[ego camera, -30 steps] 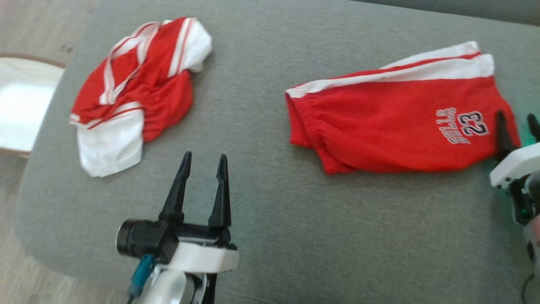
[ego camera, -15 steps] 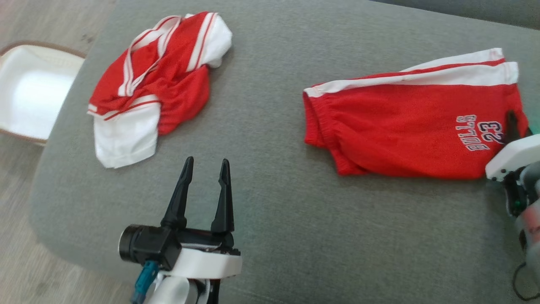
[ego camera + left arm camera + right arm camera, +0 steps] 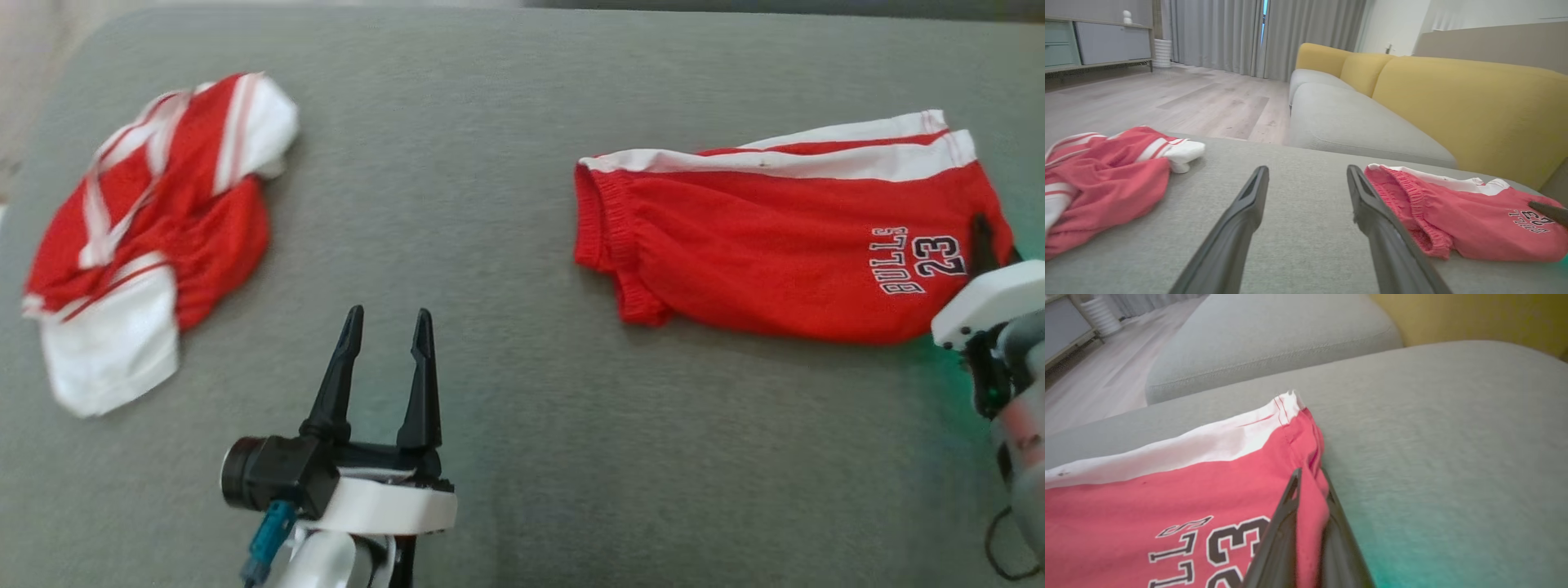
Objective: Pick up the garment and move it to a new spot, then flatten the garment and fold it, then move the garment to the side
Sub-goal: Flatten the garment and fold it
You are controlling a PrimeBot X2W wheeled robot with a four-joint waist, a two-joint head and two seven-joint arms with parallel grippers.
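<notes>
At frame right, right gripper [image 3: 1310, 486] pinches hem of shorts [image 3: 735, 245]; left gripper [image 3: 388, 318] spread; lift slowly so layers stay together.

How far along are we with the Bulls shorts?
Done: shorts lie flat, apparently folded in half, on the grey cushion. In hand: right claw is shut on their hem corner; left claw hangs open, empty. Left: folding that corner over onto them; the crumpled red-and-white garment lies untouched.

Matt red knit cloth, finely grained, with smoother white bands: shorts [image 3: 759, 261] at three o'clock, crumpled jersey [image 3: 147, 237] at nine. Coarse grey woven fabric on the cushion [image 3: 490, 204]. Matt black plastic fingers [image 3: 335, 380], glossy white shell on the left tool [image 3: 389, 314].
</notes>
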